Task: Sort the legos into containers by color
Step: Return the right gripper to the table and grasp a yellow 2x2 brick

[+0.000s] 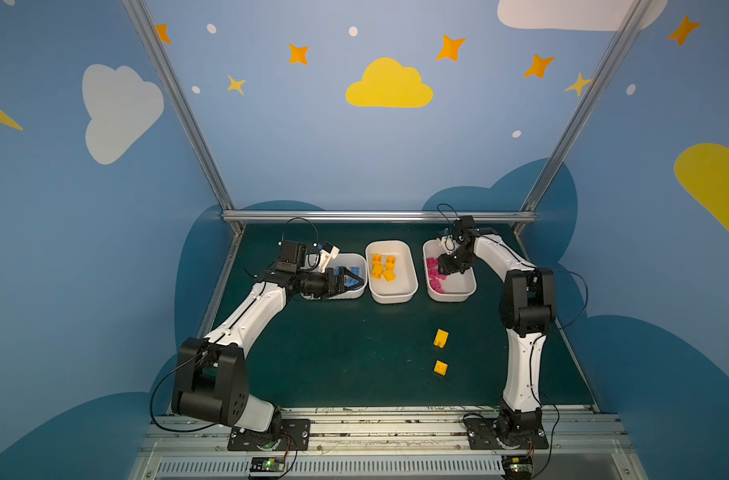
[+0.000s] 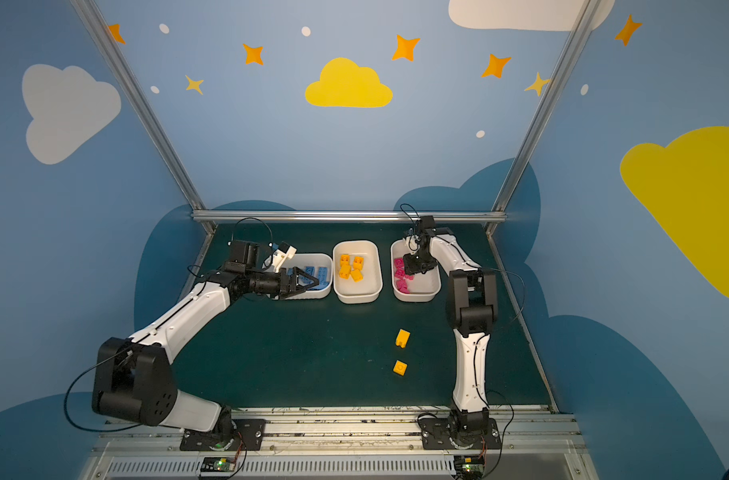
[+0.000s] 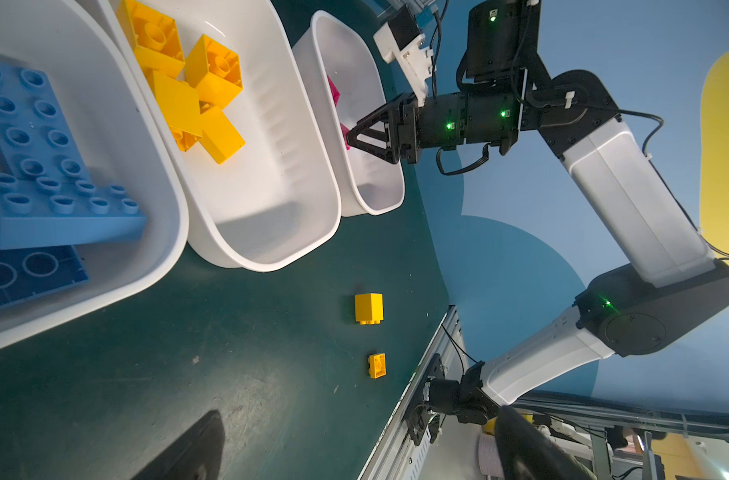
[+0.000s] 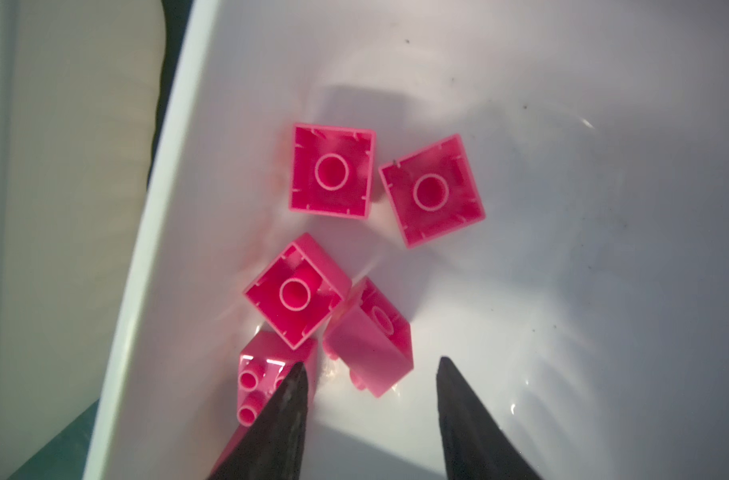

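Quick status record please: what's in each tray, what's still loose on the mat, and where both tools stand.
left tray: blue bricks
middle tray: yellow bricks
right tray: pink bricks
loose on mat: farther yellow brick, nearer yellow brick
left tool: open, empty, by left tray
right tool: open, empty, above pink bricks
left to do: both loose yellow bricks into middle tray

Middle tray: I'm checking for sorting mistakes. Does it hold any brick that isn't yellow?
No, in the left wrist view the middle tray holds only yellow bricks, bunched together at one end.
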Motion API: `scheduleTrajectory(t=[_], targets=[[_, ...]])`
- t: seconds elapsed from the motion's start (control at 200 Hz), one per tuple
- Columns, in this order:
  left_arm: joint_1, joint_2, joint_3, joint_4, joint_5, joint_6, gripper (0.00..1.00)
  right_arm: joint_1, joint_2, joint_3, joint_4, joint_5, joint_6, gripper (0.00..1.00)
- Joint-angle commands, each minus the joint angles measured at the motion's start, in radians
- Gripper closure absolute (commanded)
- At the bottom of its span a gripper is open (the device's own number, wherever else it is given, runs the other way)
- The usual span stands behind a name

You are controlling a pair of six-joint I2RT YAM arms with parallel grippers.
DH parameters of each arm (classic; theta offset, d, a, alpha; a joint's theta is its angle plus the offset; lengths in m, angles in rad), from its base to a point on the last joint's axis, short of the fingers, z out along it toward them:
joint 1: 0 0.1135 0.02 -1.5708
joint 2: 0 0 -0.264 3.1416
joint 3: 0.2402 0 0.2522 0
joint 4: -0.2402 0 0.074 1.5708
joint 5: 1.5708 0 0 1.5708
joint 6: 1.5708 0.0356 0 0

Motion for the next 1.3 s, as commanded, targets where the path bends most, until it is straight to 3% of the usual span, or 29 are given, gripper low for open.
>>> scheduleTrajectory(t=[0.0,0.085,0.23,0.405,0.611,0.786,0.931,1.126,1.296], targets=[[-0.003,0.007,0.044,-0.039,0.018,0.041,0.01,-0.003,-0.137,-0.053,-0.049,-0.035,0.000,0.46],[-0.002,0.007,0.054,-0.068,0.014,0.061,0.00,0.000,-0.243,-0.147,-0.025,-0.074,0.047,0.43],[-0.002,0.004,0.049,-0.091,0.010,0.079,0.01,0.008,-0.436,-0.346,0.020,-0.134,0.295,0.41],[-0.002,0.007,0.038,-0.091,0.007,0.081,0.01,0.087,-0.644,-0.593,0.034,-0.034,0.662,0.36],[-0.001,0.016,0.034,-0.080,0.009,0.079,0.01,0.242,-0.767,-0.749,-0.003,0.086,0.909,0.30],[0.000,0.016,0.038,-0.086,0.005,0.085,0.01,0.303,-0.754,-0.848,0.022,0.132,1.003,0.21],[-0.001,0.011,0.032,-0.092,0.000,0.092,0.01,0.319,-0.702,-0.871,0.063,0.140,1.014,0.22],[0.000,-0.001,0.014,-0.081,-0.006,0.087,0.01,0.339,-0.617,-0.872,0.081,0.149,1.036,0.29],[0.000,0.002,0.017,-0.100,-0.014,0.102,0.01,0.359,-0.552,-0.849,0.079,0.164,1.033,0.43]])
